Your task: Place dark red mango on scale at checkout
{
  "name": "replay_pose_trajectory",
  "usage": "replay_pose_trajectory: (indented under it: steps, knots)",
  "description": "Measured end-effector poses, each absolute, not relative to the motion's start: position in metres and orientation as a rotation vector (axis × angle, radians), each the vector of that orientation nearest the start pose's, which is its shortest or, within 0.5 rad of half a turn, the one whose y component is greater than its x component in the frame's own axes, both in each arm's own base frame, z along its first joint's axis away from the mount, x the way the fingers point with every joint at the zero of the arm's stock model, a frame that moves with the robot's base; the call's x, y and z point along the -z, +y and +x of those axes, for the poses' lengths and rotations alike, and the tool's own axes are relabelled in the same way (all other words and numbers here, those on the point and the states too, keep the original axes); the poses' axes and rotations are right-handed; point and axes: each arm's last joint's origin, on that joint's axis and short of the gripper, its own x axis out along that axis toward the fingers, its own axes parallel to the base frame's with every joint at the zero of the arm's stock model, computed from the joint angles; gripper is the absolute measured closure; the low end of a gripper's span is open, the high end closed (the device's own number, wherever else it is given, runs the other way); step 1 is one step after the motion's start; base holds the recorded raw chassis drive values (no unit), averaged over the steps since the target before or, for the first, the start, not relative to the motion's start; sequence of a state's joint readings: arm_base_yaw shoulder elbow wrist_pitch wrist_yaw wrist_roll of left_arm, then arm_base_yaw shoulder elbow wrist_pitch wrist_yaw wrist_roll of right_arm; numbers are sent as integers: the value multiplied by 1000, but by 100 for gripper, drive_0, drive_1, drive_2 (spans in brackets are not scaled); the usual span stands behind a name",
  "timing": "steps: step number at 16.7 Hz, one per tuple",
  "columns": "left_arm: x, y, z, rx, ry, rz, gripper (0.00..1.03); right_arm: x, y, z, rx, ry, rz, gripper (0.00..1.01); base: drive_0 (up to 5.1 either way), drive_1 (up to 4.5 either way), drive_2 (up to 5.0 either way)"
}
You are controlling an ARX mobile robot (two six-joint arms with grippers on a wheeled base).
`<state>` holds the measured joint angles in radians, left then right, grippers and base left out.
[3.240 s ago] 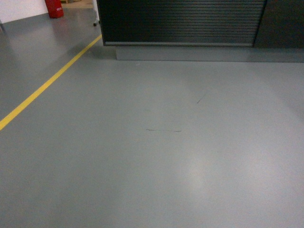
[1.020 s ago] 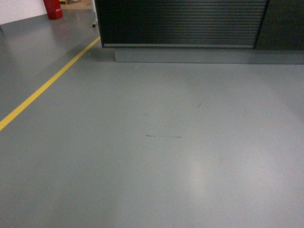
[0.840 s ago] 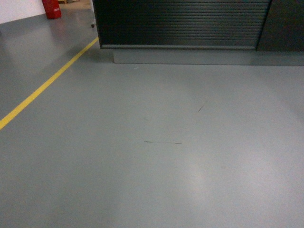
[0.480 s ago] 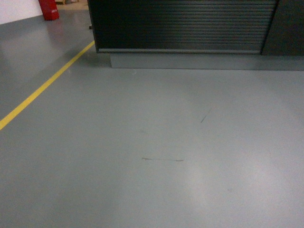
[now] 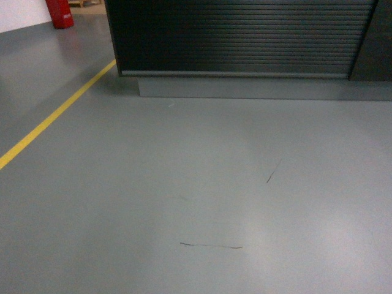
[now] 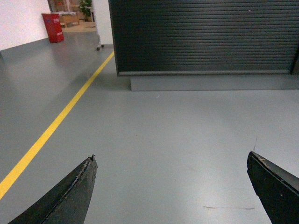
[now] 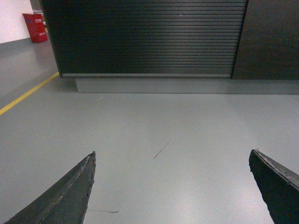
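The left gripper point(image 6: 170, 186) has its two dark fingers spread wide, with nothing between them but bare grey floor point(image 6: 177, 135). The right gripper point(image 7: 170, 186) is likewise wide open and holds nothing. Both hang above the floor and face the checkout point(image 5: 239, 37), whose dark front of horizontal ribbed slats sits on a grey base point(image 5: 257, 87) ahead. A yellow line point(image 5: 55, 113) runs across the floor on the left, towards a red object point(image 5: 59, 12) in the far corner. Two thin dark scuff marks point(image 5: 211, 246) show on the floor. Neither the dark red mango nor the scale appears in any view.
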<state>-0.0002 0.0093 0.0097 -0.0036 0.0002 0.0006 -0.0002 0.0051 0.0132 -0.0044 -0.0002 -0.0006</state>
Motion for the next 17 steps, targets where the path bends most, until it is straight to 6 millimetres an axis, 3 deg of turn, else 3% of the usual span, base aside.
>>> replay_pose_trajectory:
  steps: [17]
  knots:
    - [-166,0,98,-1,2,1,5,-167,0,97,0,-5,-1,3,11,432,-410]
